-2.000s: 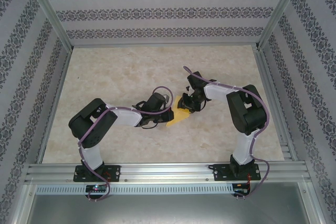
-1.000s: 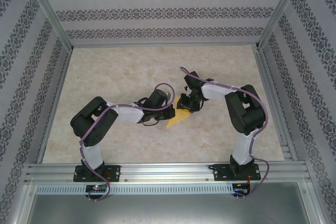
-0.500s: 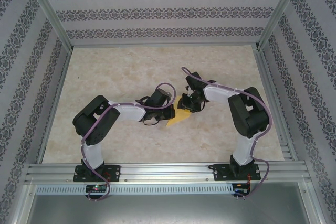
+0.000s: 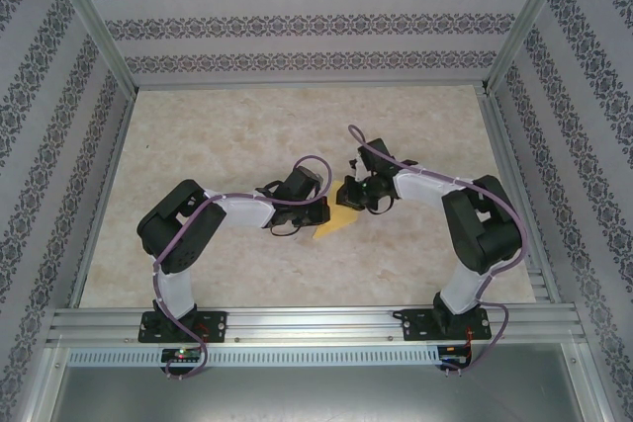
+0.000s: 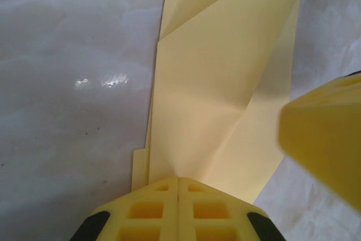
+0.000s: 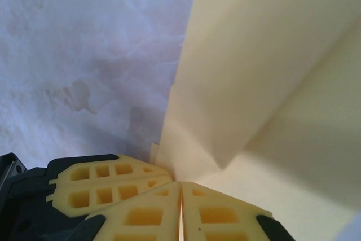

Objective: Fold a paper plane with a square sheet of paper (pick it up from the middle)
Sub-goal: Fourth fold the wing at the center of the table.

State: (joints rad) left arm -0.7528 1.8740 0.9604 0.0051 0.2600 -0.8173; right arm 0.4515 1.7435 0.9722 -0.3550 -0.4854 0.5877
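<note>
Creased yellow paper (image 4: 334, 222), narrow wedge

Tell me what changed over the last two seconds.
The right hand has nearly closed above the yellow paper, and its elbow swung out to the right. The left hand stays clamped on the paper, which lies where it was on the table.

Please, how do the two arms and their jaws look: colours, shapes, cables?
The left arm and right arm have black joint housings and white links, on black bases bolted to an aluminium rail. A purple cable runs along each. The jaws of the left gripper and right gripper are yellow plastic with square pockets, on black mounts.
</note>
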